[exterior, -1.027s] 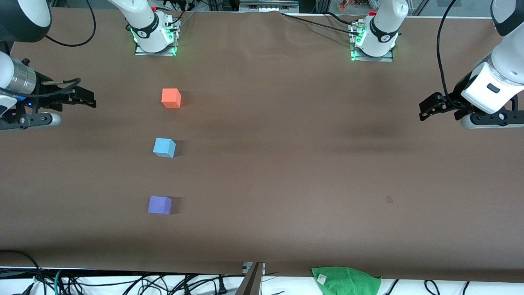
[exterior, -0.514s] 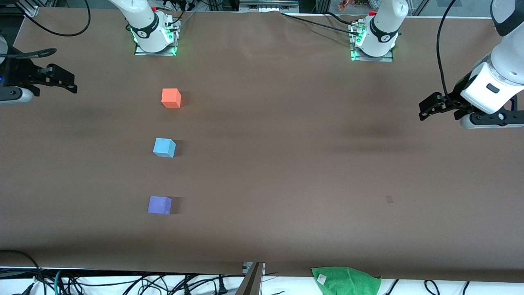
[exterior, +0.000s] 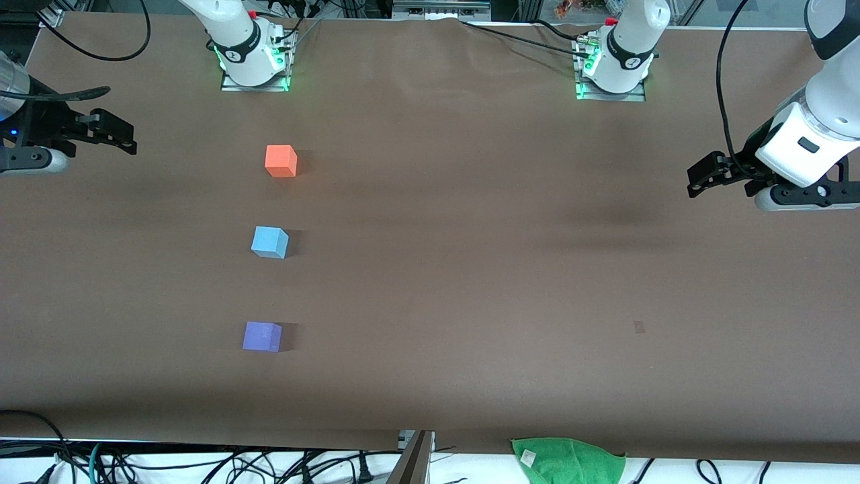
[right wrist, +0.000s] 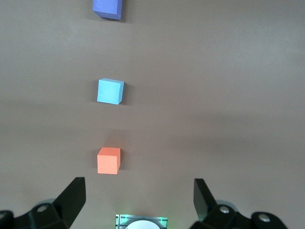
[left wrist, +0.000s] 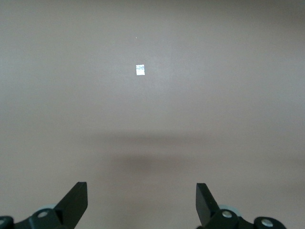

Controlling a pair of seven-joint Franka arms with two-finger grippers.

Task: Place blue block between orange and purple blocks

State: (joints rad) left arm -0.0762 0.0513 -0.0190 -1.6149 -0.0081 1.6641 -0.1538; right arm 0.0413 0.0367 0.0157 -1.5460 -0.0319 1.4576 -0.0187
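Observation:
Three small cubes lie in one line on the brown table, toward the right arm's end. The orange block (exterior: 281, 161) (right wrist: 108, 161) is farthest from the front camera. The blue block (exterior: 269, 242) (right wrist: 110, 91) lies on the table between it and the purple block (exterior: 262, 337) (right wrist: 108, 8), which is nearest. My right gripper (exterior: 119, 134) (right wrist: 139, 188) hangs open and empty over the table's edge at its own end, well apart from the cubes. My left gripper (exterior: 696, 179) (left wrist: 141, 188) waits open and empty over bare table at the left arm's end.
The two arm bases (exterior: 255, 64) (exterior: 611, 74) stand along the table's back edge. A green cloth (exterior: 568, 460) lies off the front edge among cables. A small pale mark (exterior: 639, 327) (left wrist: 140, 70) is on the table surface toward the left arm's end.
My right gripper has drawn back from the cubes toward the back corner of the table at its own end. The left arm and the three cubes have not moved.

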